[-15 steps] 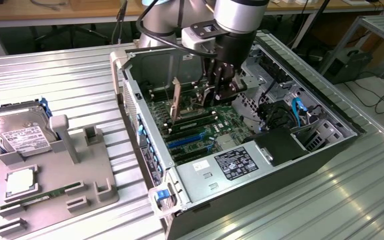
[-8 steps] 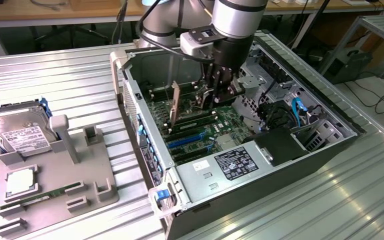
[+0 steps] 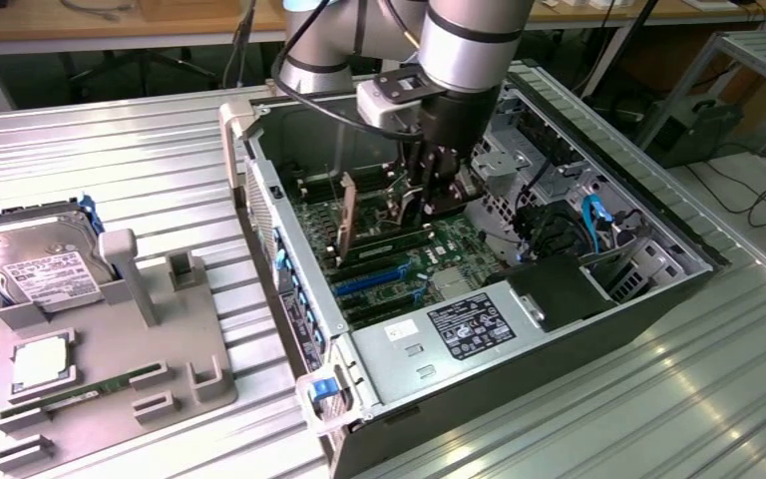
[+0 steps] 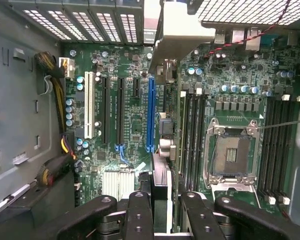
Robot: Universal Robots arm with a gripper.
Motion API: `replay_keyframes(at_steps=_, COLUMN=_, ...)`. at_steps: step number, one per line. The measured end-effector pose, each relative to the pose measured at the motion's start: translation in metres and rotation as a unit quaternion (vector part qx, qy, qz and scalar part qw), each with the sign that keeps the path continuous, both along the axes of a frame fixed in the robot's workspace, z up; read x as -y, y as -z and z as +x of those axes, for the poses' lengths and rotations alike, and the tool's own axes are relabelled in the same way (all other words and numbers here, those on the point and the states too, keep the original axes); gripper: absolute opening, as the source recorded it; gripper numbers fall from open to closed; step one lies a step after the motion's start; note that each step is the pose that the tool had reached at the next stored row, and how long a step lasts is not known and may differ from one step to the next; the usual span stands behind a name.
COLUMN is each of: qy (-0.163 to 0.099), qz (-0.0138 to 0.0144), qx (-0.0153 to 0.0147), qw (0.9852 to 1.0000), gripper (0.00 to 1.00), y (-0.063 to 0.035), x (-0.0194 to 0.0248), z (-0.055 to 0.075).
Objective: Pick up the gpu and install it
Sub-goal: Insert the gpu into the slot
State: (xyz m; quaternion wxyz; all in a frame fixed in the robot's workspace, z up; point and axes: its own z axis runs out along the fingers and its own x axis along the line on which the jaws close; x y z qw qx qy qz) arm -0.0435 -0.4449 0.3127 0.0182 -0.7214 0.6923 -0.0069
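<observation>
The end effector (image 3: 426,205) hangs inside the open case (image 3: 649,215), which lies on its side toward the far right of the bench (image 3: 131,150), and its fingers (image 4: 140,212) are clamped on the gpu (image 3: 350,222), partly closed with the card's upper edge between them. The gpu stands on edge, roughly upright, over the motherboard (image 3: 457,254), well inside the case walls. In the wrist view the card is seen edge-on, a thin strip running from between the fingers to the pale bracket (image 4: 182,35) at the case's rear wall, and it sits just beside the long blue slot (image 4: 150,112), a little to the memory-slot side of it. Whether its lower edge already touches the board I cannot tell. Doing this step well, as I judge it, means bringing the card's edge squarely over the blue slot, keeping it vertical and parallel to the slot, with the bracket lined up against the rear opening, then pressing straight and evenly; any tilt or sideways offset risks jamming on neighbouring components. The tray (image 3: 104,379) with the hard drive (image 3: 37,264) sits near the bench's left edge.
</observation>
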Motion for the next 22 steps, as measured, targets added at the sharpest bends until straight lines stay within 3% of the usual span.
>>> replay_keyframes(at_steps=22, qy=0.0, qz=0.0001, qx=-0.0001, qw=1.0, gripper=0.27, y=0.0115, x=0.0, z=-0.007)
